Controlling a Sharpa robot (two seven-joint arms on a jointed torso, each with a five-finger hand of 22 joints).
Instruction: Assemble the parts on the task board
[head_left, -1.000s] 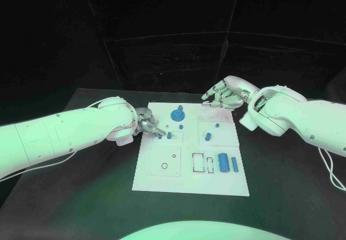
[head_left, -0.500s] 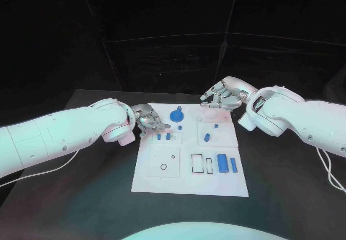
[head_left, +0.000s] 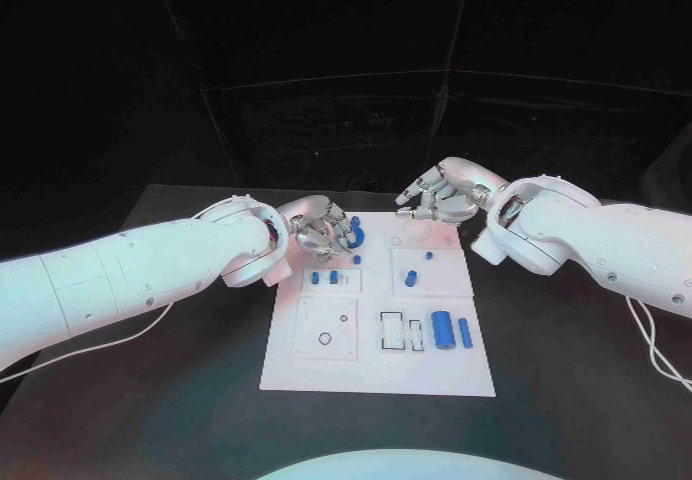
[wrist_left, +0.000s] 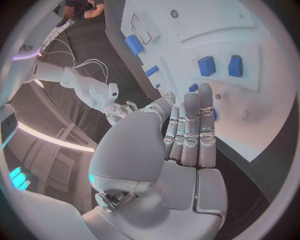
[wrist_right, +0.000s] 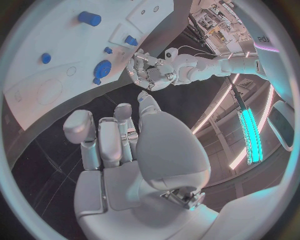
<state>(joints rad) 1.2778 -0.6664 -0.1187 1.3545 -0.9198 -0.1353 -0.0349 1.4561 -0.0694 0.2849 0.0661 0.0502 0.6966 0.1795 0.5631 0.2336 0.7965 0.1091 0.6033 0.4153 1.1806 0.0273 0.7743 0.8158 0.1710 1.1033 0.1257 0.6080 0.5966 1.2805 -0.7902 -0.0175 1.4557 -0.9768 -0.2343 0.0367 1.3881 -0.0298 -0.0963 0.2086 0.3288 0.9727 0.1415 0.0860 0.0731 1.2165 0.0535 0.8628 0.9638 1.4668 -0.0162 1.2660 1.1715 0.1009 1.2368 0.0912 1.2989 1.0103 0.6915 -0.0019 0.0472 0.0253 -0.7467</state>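
- Parts (head_left: 444, 328), head view: small blue pieces on the task board (head_left: 378, 372); likely light, rigid, smooth, so pinch the sides. Left hand (head_left: 320, 233) hovers over the round part (head_left: 352, 229), fingers curled, grip unclear.
- Left wrist view: left hand (wrist_left: 187, 137) fingers straight, together, empty.
- Right wrist view: right hand (wrist_right: 115, 145) fingers loosely apart, empty, off the board edge.

The left hand (head_left: 320, 232) hangs over the board's (head_left: 378, 375) far left corner, its fingers (head_left: 346, 233) just beside the round blue part (head_left: 355, 231) there. The right hand (head_left: 444, 194) crowds the far right edge. Between them a narrow gap stays free. The near half of the board lies open, with two blue cylinders (head_left: 451, 329) lying at its right side.
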